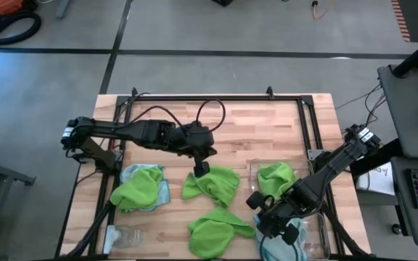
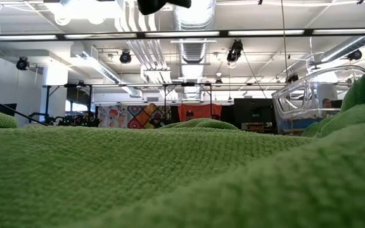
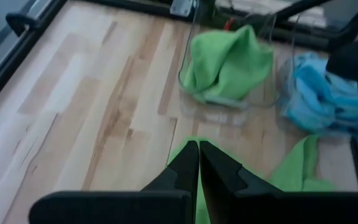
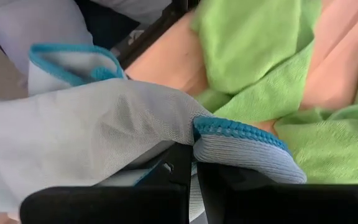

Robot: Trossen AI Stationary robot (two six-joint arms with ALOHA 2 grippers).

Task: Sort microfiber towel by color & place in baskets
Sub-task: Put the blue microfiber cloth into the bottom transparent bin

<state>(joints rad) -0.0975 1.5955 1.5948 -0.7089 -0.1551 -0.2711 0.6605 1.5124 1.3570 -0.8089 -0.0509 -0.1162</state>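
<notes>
Cloth fills the right hand: its fingers are pinched tight on a pale blue towel with a darker blue hem, held at the near right of the table, over the basket where more blue cloth lies. Beside that one, farther back, the second clear basket already holds one green towel.

The left hand sits near the table's middle with its fingers pressed together, tips well above a green towel; whether any fabric is caught between them cannot be told. Another green towel lies in front of it, and at the left a green one lies over a blue one, near a small clear jar.

Likely risks: the blue towel hangs loose and could drape over the basket rim on release; the left hand could lift with nothing, or a snagged fold; the stacked pair could come up together and mix the colours
</notes>
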